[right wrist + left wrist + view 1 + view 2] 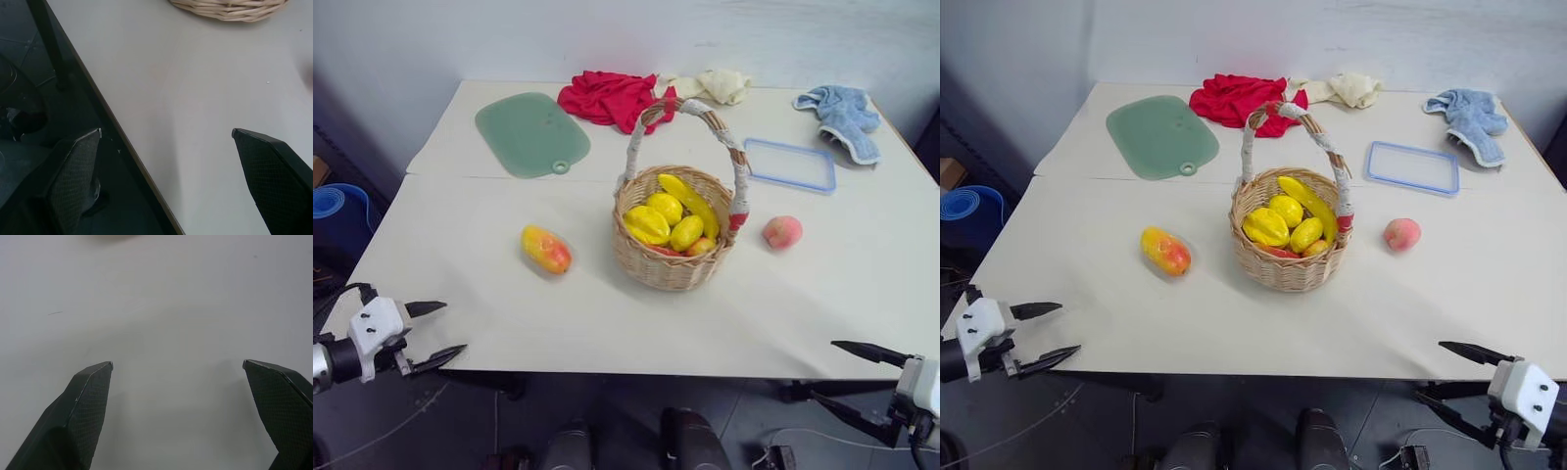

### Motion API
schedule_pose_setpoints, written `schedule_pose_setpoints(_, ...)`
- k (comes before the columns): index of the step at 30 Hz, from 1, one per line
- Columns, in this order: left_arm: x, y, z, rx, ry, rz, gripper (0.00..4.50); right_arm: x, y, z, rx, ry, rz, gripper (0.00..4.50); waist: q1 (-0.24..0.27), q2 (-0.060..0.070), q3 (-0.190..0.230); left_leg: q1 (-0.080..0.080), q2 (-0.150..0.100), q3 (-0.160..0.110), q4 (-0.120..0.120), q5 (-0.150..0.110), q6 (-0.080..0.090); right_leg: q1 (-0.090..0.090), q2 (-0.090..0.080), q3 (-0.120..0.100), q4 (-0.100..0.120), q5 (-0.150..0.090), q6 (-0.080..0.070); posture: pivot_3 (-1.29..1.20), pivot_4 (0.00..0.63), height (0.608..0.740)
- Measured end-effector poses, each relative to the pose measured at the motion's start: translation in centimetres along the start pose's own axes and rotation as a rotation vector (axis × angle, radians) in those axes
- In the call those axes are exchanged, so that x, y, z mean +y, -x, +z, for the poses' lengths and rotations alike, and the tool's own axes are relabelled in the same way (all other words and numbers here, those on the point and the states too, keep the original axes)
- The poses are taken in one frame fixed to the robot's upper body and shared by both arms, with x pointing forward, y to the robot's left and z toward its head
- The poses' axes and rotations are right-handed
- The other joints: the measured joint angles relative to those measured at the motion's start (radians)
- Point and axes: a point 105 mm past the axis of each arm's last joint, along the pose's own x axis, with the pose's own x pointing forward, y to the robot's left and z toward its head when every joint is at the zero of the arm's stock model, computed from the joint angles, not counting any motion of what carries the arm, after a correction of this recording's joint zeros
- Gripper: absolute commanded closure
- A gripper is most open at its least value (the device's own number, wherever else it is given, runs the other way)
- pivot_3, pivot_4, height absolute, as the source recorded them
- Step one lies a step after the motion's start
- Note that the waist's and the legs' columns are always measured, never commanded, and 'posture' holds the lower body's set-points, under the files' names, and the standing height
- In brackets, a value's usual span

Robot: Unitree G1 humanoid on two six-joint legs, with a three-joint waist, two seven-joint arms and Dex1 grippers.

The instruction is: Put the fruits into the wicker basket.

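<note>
Hanging spread, empty: left hand (437,333), right hand (1449,372); basket (229,10) cut off, possibly peach (310,73) at edge.

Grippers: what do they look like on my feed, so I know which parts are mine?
Left gripper and right gripper: each has two black, pointed fingers with a fine woven texture, on a white housing. A black cable loops behind the left wrist.

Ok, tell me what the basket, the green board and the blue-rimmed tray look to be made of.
Basket: woven tan wicker, matte; the strands show, and its handle is wrapped in white and red bands.
Green board: probably plastic or silicone; a smooth, flat, pale green sheet with a hanging hole.
Blue-rimmed tray: likely clear plastic; the table shows through its middle.
</note>
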Motion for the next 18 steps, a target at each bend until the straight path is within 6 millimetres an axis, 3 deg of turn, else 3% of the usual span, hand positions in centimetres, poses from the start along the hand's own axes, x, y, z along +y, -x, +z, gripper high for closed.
schedule_pose_setpoints(5, -1.4, 0.5, -0.9, 0.035, 0.050, -0.047, 0.00, -0.3, 0.0, -0.3, -0.006, -0.010, -0.012, 0.05, 0.000, 0.000, 0.000, 0.000, 0.002, 0.005, 0.000, -0.001, -0.003, -0.002, 0.000, -0.002, 0.000, 0.000, -0.001, 0.00, 0.150, 0.740)
schedule_pose_setpoints(10, -1.9, 0.5, -0.2, 0.014, 0.143, -0.114, 0.00, -0.6, -0.7, 0.0, -0.052, -0.037, -0.012, 0.05, 0.002, 0.000, 0.000, 0.000, 0.003, 0.006, 0.001, -0.003, -0.001, -0.002, 0.001, -0.003, 0.001, 0.000, -0.002, 0.00, 0.150, 0.740)
schedule_pose_setpoints(13, -1.1, 0.3, 0.9, -0.023, 0.165, -0.122, 0.00, -0.6, -1.3, 0.7, -0.086, -0.051, -0.003, 0.05, 0.003, 0.001, 0.000, 0.000, 0.003, 0.005, 0.002, -0.003, -0.001, -0.002, 0.001, -0.003, 0.002, 0.000, -0.002, 0.00, 0.150, 0.740)
schedule_pose_setpoints(18, 1.0, -1.2, 5.2, -0.159, 0.118, -0.111, 0.00, 0.0, -3.0, 4.0, -0.255, -0.034, 0.014, 0.05, 0.003, 0.001, 0.000, 0.000, 0.003, 0.005, 0.002, 0.000, -0.006, -0.002, 0.001, -0.003, 0.003, 0.000, -0.002, 0.00, 0.150, 0.740)
